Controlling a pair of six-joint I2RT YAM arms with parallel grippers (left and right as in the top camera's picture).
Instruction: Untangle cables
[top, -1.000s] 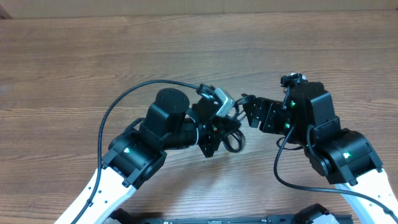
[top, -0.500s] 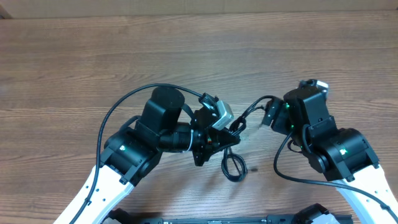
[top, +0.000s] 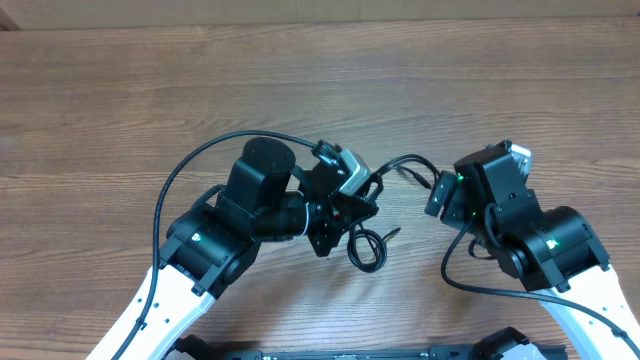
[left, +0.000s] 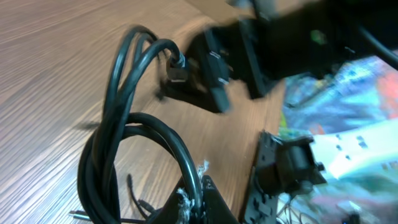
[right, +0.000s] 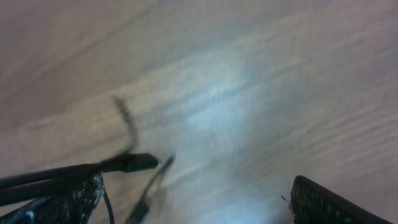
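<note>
The cables are thin black cords bunched at my left gripper (top: 350, 207), which is shut on them. One loop (top: 364, 251) hangs down above the wooden table. Another strand (top: 410, 160) arcs over toward my right gripper (top: 440, 195). In the left wrist view the cables (left: 118, 124) form big loops, and my left gripper (left: 200, 198) is pinching one strand. A plug end (left: 178, 68) lies by the dark right gripper. In the blurred right wrist view my right gripper (right: 199, 199) stands wide open with nothing between its fingers, and a cable plug (right: 134, 163) runs past the left finger (right: 74, 193).
The wooden table (top: 100, 80) fills the view. A thick black arm wire (top: 200, 160) arcs over the left arm, and another (top: 455, 280) loops beside the right arm. Both arms sit close together near the front edge.
My right gripper has opened and drawn back to the right, away from the left gripper. The strand between them now arcs slack. The hanging loop has dropped lower above the table.
</note>
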